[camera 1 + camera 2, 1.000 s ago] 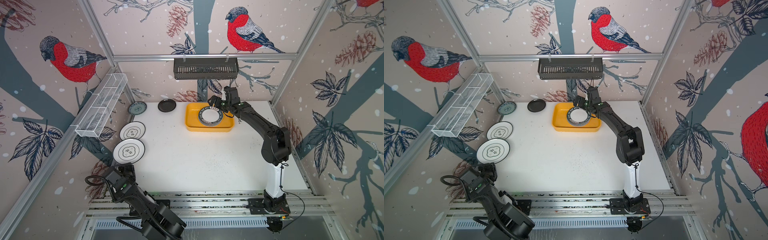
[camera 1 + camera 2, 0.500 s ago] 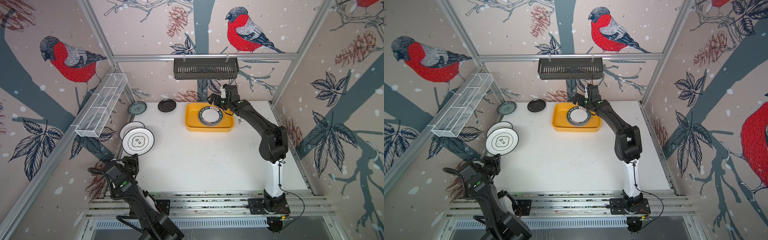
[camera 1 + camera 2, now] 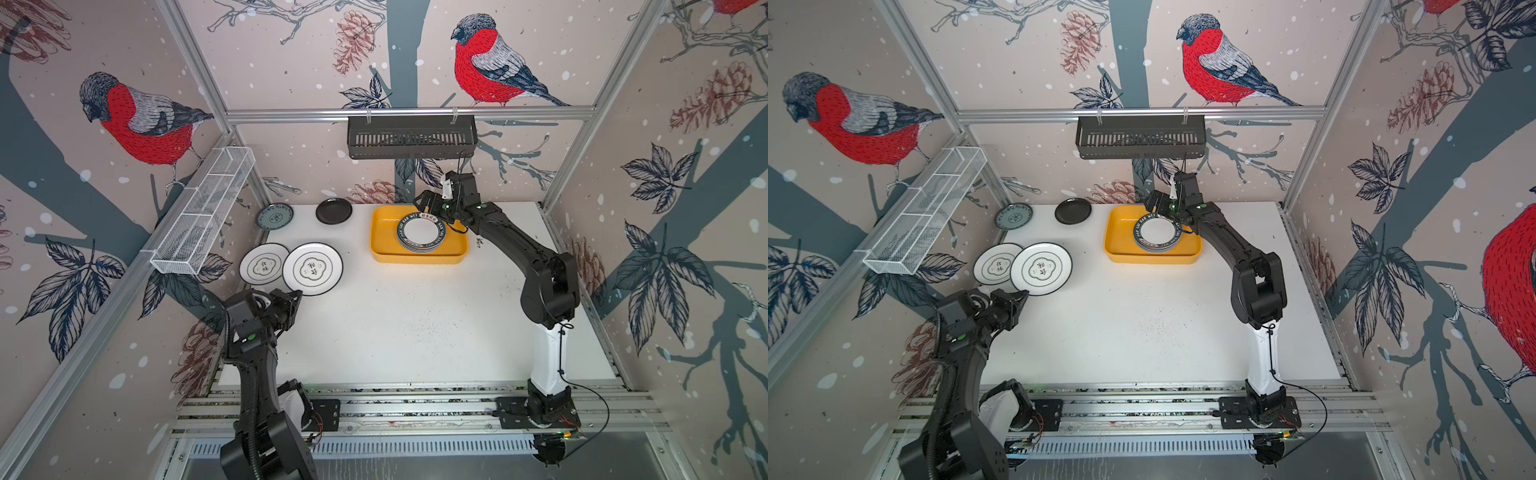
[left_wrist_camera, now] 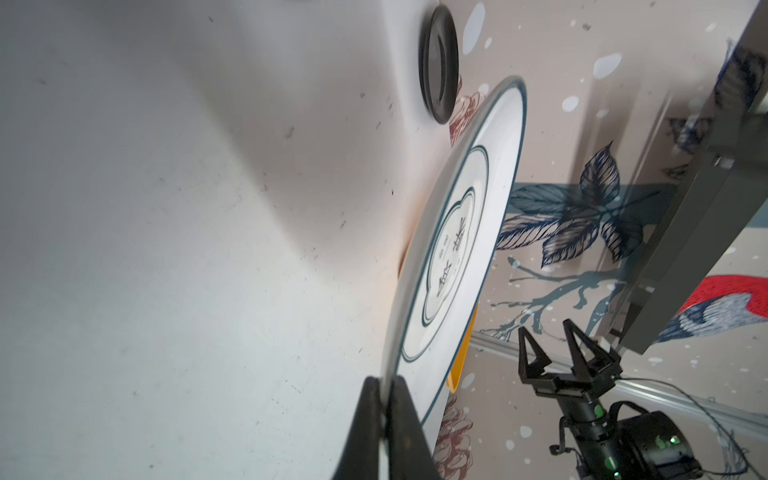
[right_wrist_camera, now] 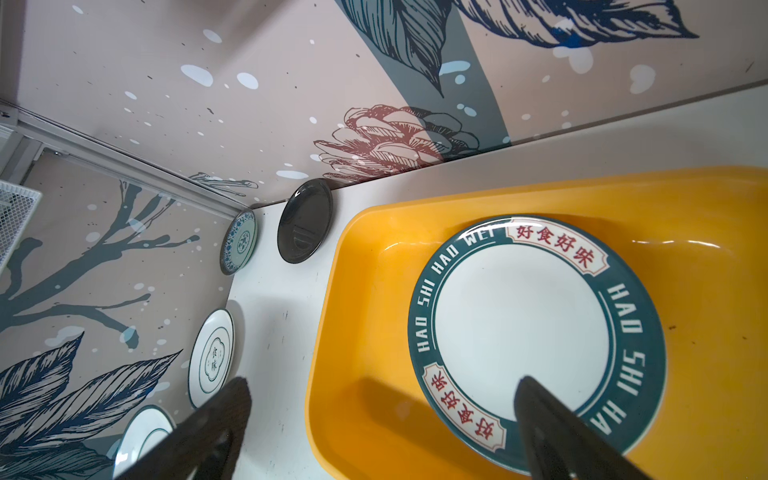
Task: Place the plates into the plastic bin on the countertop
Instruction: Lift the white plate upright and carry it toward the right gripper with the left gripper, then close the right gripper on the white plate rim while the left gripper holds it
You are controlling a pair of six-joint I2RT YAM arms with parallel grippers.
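My left gripper (image 3: 296,293) (image 4: 384,380) is shut on the near rim of a white plate with black characters (image 3: 312,269) (image 3: 1041,269) (image 4: 457,232), held above the countertop (image 3: 415,324) at the left. A second such plate (image 3: 262,266) lies beside it, partly covered in both top views. The small black plate (image 3: 333,210) and the grey-blue plate (image 3: 274,216) lie at the back left. The yellow plastic bin (image 3: 376,249) (image 5: 332,332) holds a stack topped by a dark lettered-rim plate (image 3: 422,232) (image 5: 519,324). My right gripper (image 3: 424,201) (image 5: 382,386) hangs open over the bin's back edge, holding nothing.
A black slotted basket (image 3: 411,137) hangs on the back rail right above the right gripper. A white wire-mesh rack (image 3: 203,212) runs along the left wall. Aluminium rails (image 3: 415,407) edge the front, where both arm bases stand.
My left gripper has carried the white plate from the left edge to the right and towards the back, past the second plate. The right gripper has not moved and stays open.
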